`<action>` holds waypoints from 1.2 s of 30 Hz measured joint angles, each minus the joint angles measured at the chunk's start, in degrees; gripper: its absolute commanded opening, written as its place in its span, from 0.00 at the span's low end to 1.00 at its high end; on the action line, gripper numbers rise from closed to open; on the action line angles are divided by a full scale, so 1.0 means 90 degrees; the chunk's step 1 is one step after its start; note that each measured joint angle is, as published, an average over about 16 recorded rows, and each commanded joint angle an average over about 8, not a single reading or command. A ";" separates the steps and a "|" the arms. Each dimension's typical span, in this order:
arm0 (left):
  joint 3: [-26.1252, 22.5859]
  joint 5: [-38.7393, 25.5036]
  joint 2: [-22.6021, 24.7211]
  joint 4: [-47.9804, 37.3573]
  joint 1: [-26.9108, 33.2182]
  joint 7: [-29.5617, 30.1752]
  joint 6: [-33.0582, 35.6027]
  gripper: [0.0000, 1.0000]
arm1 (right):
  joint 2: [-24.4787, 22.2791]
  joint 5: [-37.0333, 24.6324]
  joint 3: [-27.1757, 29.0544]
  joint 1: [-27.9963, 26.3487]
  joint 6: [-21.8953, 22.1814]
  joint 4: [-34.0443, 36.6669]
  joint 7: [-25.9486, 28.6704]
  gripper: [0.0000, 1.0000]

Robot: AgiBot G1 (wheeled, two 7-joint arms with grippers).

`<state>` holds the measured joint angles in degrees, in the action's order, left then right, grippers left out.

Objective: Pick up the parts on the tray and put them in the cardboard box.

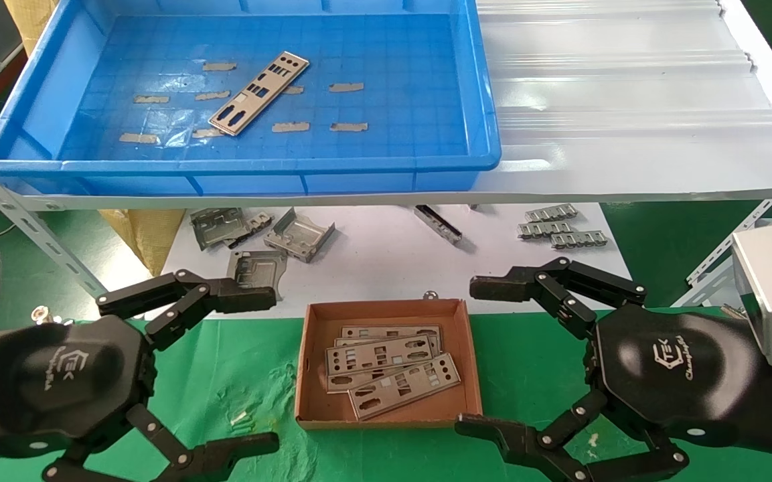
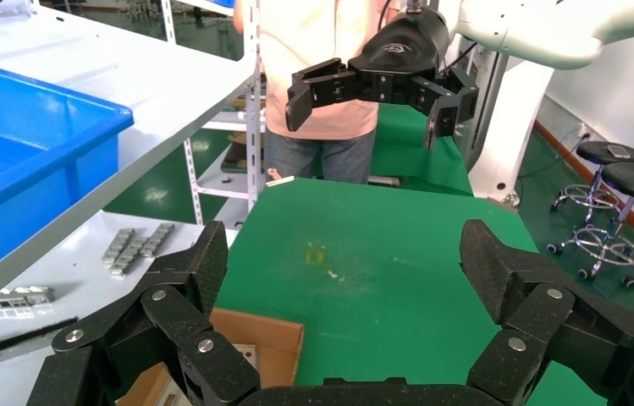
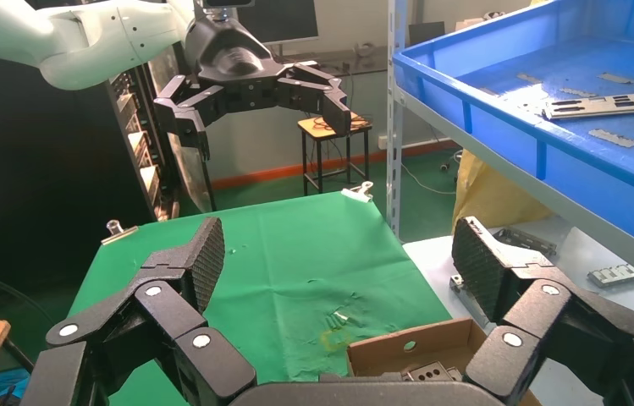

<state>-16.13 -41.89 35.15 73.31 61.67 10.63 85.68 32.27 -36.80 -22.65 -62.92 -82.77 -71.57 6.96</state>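
Observation:
One silver punched plate lies slantwise on the floor of the blue tray on the upper shelf; it also shows in the right wrist view. The brown cardboard box sits on the green cloth between my grippers and holds several plates. My left gripper is open and empty to the left of the box. My right gripper is open and empty to the right of it. The box's corner shows in both wrist views.
Bent metal brackets and small ridged strips lie on the white sheet under the shelf. A white corrugated sheet covers the shelf right of the tray. Slotted shelf legs stand at both sides. A person stands beyond the table.

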 measured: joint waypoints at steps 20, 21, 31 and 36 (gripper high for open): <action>0.0000 0.0000 0.0000 0.0000 0.0000 0.0000 0.0000 1.00 | 0.0000 0.0000 0.0000 0.0000 0.0000 0.0000 0.0000 1.00; 0.0000 0.0000 0.0000 0.0000 0.0000 0.0000 0.0000 1.00 | 0.0000 0.0000 0.0000 0.0000 0.0000 0.0000 0.0000 0.90; 0.0000 0.0000 0.0000 0.0000 0.0000 0.0000 0.0000 1.00 | 0.0000 0.0000 0.0000 0.0000 0.0000 0.0000 0.0000 0.00; 0.0000 0.0000 0.0000 0.0000 0.0000 0.0000 0.0000 1.00 | 0.0000 0.0000 0.0000 0.0000 0.0000 0.0000 0.0000 0.00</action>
<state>-16.13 -41.89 35.15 73.31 61.67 10.63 85.68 32.27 -36.80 -22.65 -62.92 -82.77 -71.57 6.96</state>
